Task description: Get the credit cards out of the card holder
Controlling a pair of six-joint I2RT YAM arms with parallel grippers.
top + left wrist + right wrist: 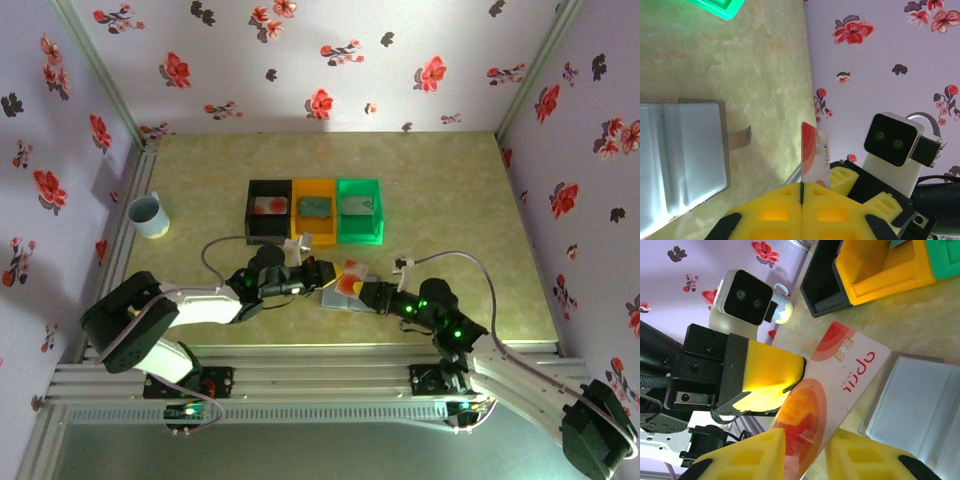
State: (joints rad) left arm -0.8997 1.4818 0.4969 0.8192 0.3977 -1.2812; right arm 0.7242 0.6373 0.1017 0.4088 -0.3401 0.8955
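Left tool (801, 192) pinches the red-and-white credit card (815, 155); right tool (807, 440) stands narrow around its end, grip unclear, beside the open card holder (920, 400).

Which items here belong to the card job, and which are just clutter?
Job: card holder; white-and-red card in left claw; binned cards in black bin, orange bin, green bin.
Clutter: cup.

red/white credit card (840, 375) tilted up, blue-grey card holder (920, 405) open flat nr it
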